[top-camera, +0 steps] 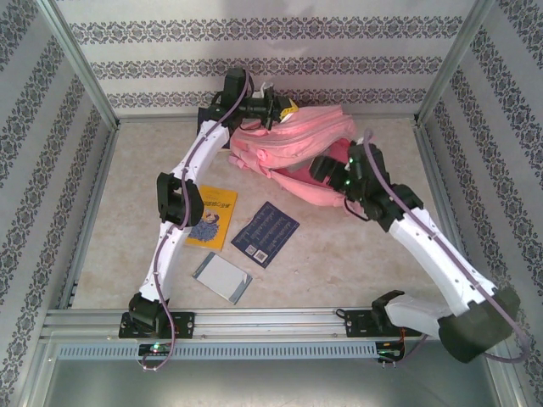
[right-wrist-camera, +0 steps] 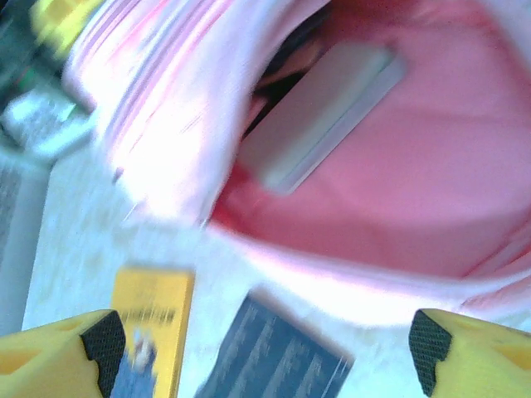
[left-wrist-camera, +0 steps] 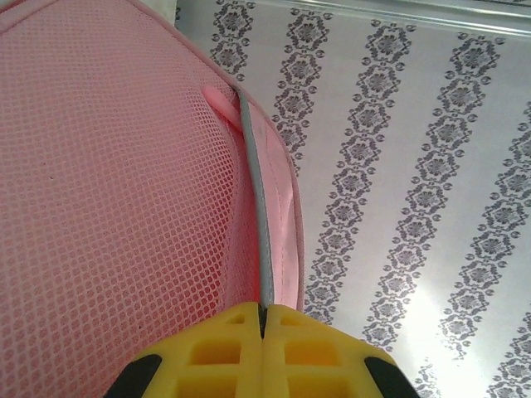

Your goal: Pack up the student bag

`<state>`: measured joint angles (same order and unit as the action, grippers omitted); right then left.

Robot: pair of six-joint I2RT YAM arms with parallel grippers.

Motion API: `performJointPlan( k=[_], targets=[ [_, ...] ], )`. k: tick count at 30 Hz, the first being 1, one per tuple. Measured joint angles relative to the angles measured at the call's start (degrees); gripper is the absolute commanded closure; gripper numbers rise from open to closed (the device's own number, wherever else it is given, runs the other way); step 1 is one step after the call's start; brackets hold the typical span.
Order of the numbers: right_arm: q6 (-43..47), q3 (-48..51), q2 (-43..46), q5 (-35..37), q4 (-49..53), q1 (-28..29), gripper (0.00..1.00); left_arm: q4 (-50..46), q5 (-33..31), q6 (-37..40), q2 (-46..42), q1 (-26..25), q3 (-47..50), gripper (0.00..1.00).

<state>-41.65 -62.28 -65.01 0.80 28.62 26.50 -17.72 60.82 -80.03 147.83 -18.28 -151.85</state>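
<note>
Backpack (top-camera: pixel 297 140): pink, mouth open, grey book (right-wrist-camera: pixel 319 112) inside
Left gripper (left-wrist-camera: pixel 264 319): clamped on its rim
Right gripper (right-wrist-camera: pixel 265 352): spread wide, empty

White arm links (top-camera: pixel 424 242), black joints (top-camera: pixel 174 199), lilac cables (top-camera: pixel 204 144) along each arm, yellow gripper fingers (right-wrist-camera: pixel 46 361), black pads (right-wrist-camera: pixel 105 338)

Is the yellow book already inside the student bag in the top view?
No, the yellow book lies flat on the table, apart from the student bag and next to the dark blue book.
</note>
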Motion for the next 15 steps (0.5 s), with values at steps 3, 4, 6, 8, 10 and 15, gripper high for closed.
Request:
performJointPlan(
  k=[3,4,6,8,10,15],
  targets=[
    [3.76,1.31,0.5,-1.84,2.49,5.92,0.1,-2.84,-0.39,2.89,0.0,-0.26,0.0,0.58],
    [4.74,1.99,0.5,-2.54,3.15,7.58,0.1,-4.13,-0.87,4.11,0.0,-0.26,0.0,0.48],
    [6.4,3.1,0.48,-3.93,4.66,10.12,0.1,-7.32,-1.75,6.97,-0.02,-0.15,0.0,0.38],
    [7.98,3.37,0.2,-4.55,6.73,11.82,0.1,-12.7,-3.45,11.37,-0.5,-0.02,0.0,0.33],
    [9.64,3.37,-0.26,-4.87,8.04,13.42,0.1,-20.39,-6.51,17.35,-1.92,0.04,0.0,0.31],
    [13.38,3.37,-3.65,-7.91,9.16,18.34,0.11,-39.15,-20.72,31.43,-12.96,-0.15,2.97,0.29]
  ],
)
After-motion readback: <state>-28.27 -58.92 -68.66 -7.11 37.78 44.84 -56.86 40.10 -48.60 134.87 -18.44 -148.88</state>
